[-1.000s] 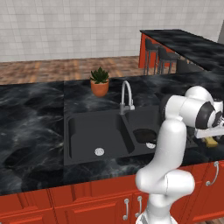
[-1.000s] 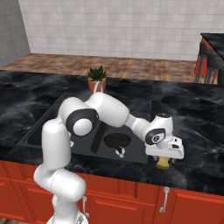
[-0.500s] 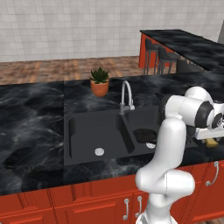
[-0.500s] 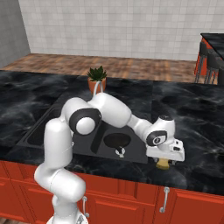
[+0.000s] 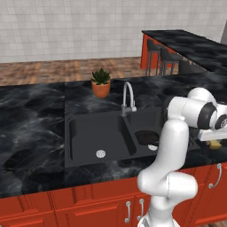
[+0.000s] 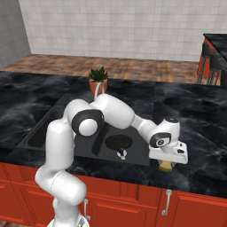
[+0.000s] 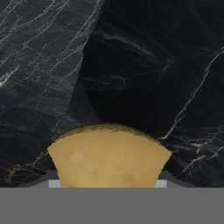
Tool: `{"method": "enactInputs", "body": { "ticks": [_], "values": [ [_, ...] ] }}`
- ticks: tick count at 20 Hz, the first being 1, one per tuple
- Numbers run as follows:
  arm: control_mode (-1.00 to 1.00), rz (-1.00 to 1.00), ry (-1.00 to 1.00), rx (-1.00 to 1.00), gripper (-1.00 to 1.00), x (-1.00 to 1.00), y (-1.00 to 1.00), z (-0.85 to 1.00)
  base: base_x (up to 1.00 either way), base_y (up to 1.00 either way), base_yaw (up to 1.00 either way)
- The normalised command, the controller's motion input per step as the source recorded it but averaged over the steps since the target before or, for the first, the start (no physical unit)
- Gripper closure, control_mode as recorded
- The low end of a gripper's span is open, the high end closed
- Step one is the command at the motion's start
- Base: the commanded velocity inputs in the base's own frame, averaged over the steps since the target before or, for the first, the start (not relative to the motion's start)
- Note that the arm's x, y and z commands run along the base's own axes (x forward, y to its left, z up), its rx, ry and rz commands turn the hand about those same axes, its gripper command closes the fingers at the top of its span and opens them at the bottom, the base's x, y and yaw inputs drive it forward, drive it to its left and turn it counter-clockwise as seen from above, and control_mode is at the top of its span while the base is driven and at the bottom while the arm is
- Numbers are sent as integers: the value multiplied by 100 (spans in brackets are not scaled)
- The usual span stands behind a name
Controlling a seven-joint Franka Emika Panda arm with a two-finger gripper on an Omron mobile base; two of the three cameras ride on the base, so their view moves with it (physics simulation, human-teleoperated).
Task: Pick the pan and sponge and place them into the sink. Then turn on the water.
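At the lower right of the right base view, the gripper (image 6: pixel 167 163) points down at the counter (image 6: pixel 204 128) right of the sink (image 6: pixel 133 153), the yellow sponge (image 6: pixel 166 166) directly beneath it; whether the fingers clasp it cannot be told. The pan (image 6: pixel 119 142) lies in the sink's right basin, mid-frame.

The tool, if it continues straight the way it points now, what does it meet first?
The tool points down at the yellow fan-shaped sponge, right at its tips, so it probably meets that first. Below lies the black marble counter. Whether it touches already is unclear.
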Motion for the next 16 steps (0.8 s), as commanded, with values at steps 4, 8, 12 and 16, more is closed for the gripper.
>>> {"method": "enactInputs", "body": {
  "ticks": [4,8,12,16],
  "values": [
    [-100,0,-3,-3,100,-9,11,0,0,0,0],
    [-100,1,-7,-4,100,-8,17,15,0,0,0],
    [-100,6,-12,-3,100,-3,31,28,0,0,0],
    [-100,10,-11,-3,100,0,36,32,0,0,0]
  ]
}}
